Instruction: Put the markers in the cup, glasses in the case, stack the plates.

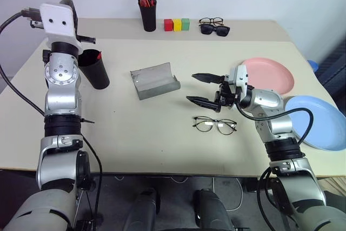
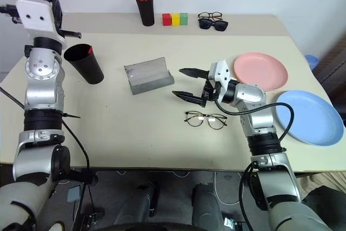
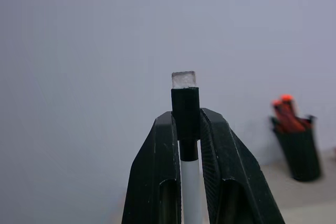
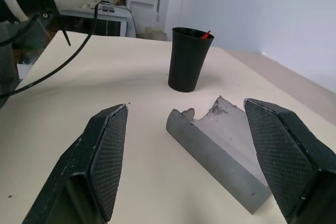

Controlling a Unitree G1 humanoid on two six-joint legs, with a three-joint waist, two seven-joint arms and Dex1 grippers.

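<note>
Left wrist view: left gripper (image 3: 187, 129) clamps the white marker (image 3: 190, 182); released off-centre, it misses the black cup (image 1: 95, 68). Right gripper (image 1: 204, 88), jaws apart, empty, hovers at twelve o'clock of the wire-rimmed glasses (image 1: 215, 125).

no readable text, labels or numbers anywhere

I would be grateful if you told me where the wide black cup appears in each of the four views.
Left eye view: the cup stands on the table's far left, beside the raised left arm.
Right eye view: the cup is on the far left, left of the grey case.
Left wrist view: not in it.
Right wrist view: the cup stands beyond the case.
Shared landmark: the open grey case, which the eye views and the right wrist view share.
</note>
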